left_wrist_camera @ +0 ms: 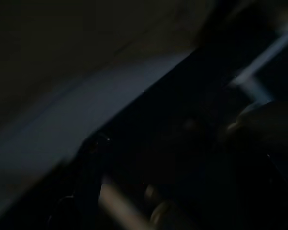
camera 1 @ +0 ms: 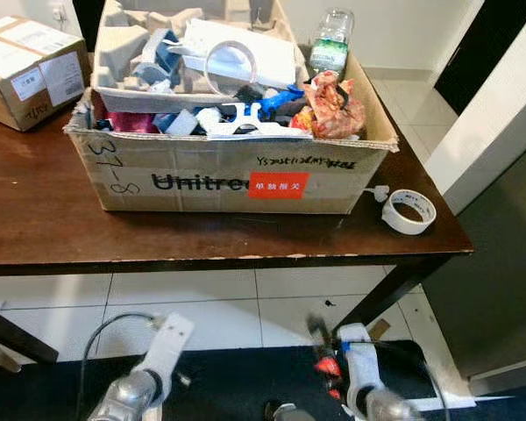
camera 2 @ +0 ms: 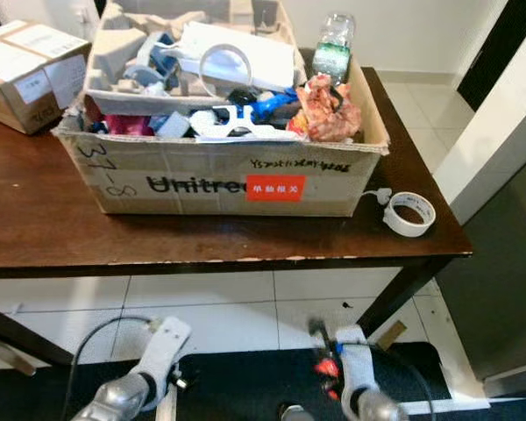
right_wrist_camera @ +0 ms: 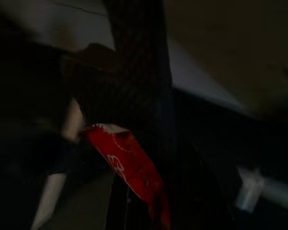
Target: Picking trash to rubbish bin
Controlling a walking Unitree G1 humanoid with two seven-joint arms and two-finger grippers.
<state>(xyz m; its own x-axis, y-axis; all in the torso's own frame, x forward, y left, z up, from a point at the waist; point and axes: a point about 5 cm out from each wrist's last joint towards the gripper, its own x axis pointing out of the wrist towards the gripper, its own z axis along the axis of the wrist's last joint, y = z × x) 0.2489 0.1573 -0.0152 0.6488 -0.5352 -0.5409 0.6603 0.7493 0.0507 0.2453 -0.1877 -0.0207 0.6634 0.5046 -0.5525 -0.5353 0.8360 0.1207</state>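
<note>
Looking down from the head camera, I am seeing the brown table (camera 1: 35,210) crossing the middle of the frame, with the rubbish-stuffed cardboard box (camera 1: 228,180) sitting on it in the upper centre. Both arms are hanging low at the bottom edge. The right gripper (camera 1: 326,355) is clenching a red wrapper (right_wrist_camera: 129,167) — the box is lying straight up-frame from it, long side running across. The left gripper (camera 1: 177,379) is idling; its fingers I cannot tell. I am judging the right arm nearer — lift, then forward.
</note>
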